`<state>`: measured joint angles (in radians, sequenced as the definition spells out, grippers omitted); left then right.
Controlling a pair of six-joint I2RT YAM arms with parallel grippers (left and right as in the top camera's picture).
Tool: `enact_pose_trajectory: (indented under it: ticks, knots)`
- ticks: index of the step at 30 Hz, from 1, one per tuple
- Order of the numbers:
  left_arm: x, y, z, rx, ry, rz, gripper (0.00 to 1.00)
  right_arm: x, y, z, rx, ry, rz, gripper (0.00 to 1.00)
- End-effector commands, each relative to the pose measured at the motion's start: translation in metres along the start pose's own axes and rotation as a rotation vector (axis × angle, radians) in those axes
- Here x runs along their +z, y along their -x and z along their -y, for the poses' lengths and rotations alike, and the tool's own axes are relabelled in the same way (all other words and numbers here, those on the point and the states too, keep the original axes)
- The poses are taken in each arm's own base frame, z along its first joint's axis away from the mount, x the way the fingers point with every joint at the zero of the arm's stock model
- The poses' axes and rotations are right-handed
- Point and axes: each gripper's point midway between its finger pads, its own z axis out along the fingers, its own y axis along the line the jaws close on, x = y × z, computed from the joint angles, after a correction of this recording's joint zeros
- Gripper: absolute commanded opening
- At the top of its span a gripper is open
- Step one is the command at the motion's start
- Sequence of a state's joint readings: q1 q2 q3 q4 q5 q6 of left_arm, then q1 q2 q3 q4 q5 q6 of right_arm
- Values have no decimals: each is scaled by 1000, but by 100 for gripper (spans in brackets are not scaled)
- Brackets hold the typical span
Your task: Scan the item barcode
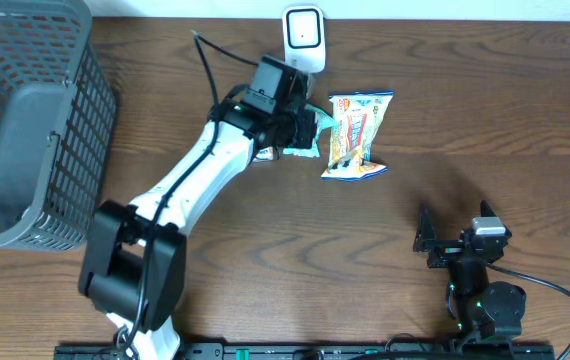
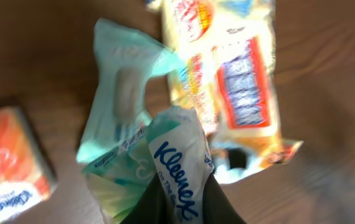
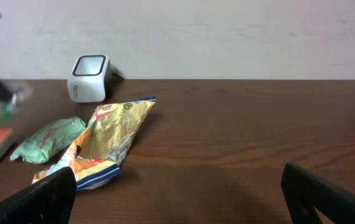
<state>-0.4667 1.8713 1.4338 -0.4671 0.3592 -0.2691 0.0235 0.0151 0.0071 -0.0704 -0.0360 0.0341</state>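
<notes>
As I looked at the feeds, the left fingers [image 2: 218,208] were shut tight on one end of the tissue pack [image 2: 176,165], pinching the film there. The pack hung over the worktop [image 1: 295,260] at the far middle, just on the near side of the white scanner [image 1: 303,35] and beside a yellow snack bag [image 1: 357,135]. Whether it touched the things under it, I could not tell. The right fingers [image 3: 47,196] stood wide apart and held nothing, near the right side, well apart from everything.

I judged the pack to be very light and soft: thin film around folded tissues, which bends, crumples and may slip. A hold on the end seemed right to me, because it leaves the flat faces free for the scanner, but the pack can droop and turn away. I saw no barcode on the visible face.

In blue letters the pack read "Kleenex". An orange pack [image 2: 9,171] at the left seemed to carry the same name. A green pack [image 2: 121,106] lay below the held one. Its print was too blurred to read, and so was the writing on the snack bag.
</notes>
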Motion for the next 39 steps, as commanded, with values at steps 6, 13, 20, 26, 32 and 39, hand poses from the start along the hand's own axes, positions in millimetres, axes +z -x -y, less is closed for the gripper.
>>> enact_pose_trajectory:
  ticks: [6, 13, 20, 26, 32, 39]
  knots:
    - [0, -12, -11, -24, 51, -47, 74, 0, -1, 2, 11, -9, -4, 99]
    - [-38, 26, -5, -20, 30, 80, 81, 0, -1, 2, 11, -9, -4, 99]
    - [-185, 95, -44, -84, 83, 447, 82, 0, -1, 2, 11, -9, -4, 99]
    - [-325, 102, -150, -266, 373, 763, 88, 0, -1, 2, 11, -9, -4, 99]
    - [-419, 63, -257, -521, 597, 935, 88, 0, -1, 2, 11, -9, -4, 99]
    - [-433, -16, -363, -792, 765, 818, 87, 0, -1, 2, 11, -9, -4, 99]
